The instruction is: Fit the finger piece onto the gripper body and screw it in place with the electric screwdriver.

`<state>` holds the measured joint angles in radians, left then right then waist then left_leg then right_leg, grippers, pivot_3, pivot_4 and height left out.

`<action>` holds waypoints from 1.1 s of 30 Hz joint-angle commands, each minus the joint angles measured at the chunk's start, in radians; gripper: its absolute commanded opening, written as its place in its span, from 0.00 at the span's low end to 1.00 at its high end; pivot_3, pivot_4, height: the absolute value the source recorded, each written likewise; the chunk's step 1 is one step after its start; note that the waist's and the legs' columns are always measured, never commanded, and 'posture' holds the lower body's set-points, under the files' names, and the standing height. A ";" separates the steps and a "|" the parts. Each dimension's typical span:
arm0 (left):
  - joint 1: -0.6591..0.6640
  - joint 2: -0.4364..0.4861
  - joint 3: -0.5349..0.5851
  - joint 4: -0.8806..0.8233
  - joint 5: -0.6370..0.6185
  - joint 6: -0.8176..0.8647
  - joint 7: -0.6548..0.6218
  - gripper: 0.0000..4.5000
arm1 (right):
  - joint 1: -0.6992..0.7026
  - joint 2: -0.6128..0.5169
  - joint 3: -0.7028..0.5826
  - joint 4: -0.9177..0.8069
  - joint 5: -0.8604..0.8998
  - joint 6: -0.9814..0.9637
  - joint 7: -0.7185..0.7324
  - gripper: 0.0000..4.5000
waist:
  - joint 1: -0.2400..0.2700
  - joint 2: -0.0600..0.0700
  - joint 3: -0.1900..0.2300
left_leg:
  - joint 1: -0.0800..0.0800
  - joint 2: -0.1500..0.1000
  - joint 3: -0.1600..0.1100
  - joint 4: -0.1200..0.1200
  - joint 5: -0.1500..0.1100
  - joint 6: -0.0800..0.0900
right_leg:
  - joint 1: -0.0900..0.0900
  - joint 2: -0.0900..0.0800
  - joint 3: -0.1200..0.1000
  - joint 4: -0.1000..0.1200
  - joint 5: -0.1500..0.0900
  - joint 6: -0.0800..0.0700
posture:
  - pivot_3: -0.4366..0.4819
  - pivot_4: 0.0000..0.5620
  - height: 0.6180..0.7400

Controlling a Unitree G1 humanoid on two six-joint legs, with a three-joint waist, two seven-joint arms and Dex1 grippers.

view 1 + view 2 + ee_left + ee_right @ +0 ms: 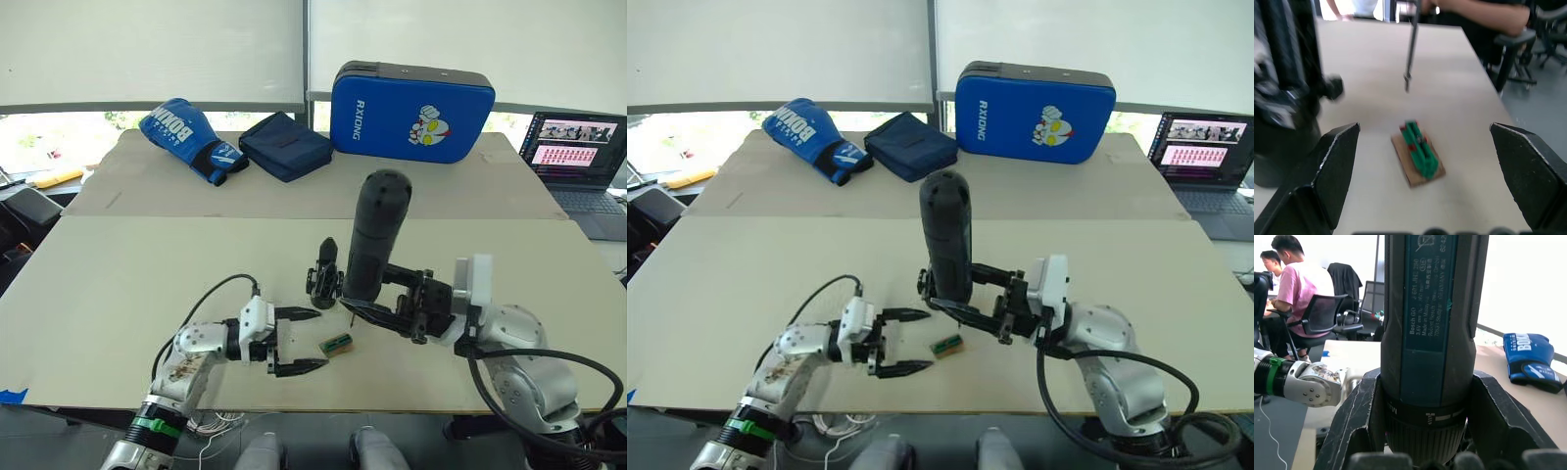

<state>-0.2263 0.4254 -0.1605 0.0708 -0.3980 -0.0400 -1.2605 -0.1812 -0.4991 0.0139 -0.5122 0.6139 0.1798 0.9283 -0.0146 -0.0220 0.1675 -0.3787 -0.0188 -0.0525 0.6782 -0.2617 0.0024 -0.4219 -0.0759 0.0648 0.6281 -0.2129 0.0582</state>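
Fingers of the left gripper stand spread and empty at the table's near edge, a small green-and-tan block just beside them at three o'clock. Beyond, the right gripper is clamped round the electric screwdriver, upright, bit down. It looks rigid, smooth and top-heavy, so a low hold near the collar seems wise. At its ten o'clock, clear of it, stands the gripper body, small, stiff and easily tipped.
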 commanded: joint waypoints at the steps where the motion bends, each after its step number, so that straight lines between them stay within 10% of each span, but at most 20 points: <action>1: 0.015 0.035 0.064 -0.064 -0.099 0.055 -0.034 1.00 | -0.041 -0.013 -0.070 -0.075 0.075 0.022 -0.044 0.43 | 0.000 0.000 0.000 | 0.000 0.000 0.000 0.000 0.000 0.000 | 0.000 0.000 0.000 0.000 0.000 0.000 | 0.48 0.27 1.00; 33: -0.094 0.050 0.229 0.076 -0.134 0.124 0.022 1.00 | -0.410 0.108 -0.028 0.181 0.105 0.148 -0.134 0.43 | -0.003 0.000 0.000 | -0.003 0.000 0.000 -0.001 0.000 0.000 | -0.003 0.000 0.000 0.001 0.001 -0.001 | 0.48 0.27 1.00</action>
<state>-0.3123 0.4737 0.0579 0.1737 -0.5181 0.0780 -1.2377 -0.5572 -0.3979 0.0005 -0.3122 0.7183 0.3554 0.7890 -0.0180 -0.0223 0.1680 -0.3813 -0.0191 -0.0530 0.6776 -0.2618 0.0024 -0.4253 -0.0762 0.0647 0.6289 -0.2123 0.0573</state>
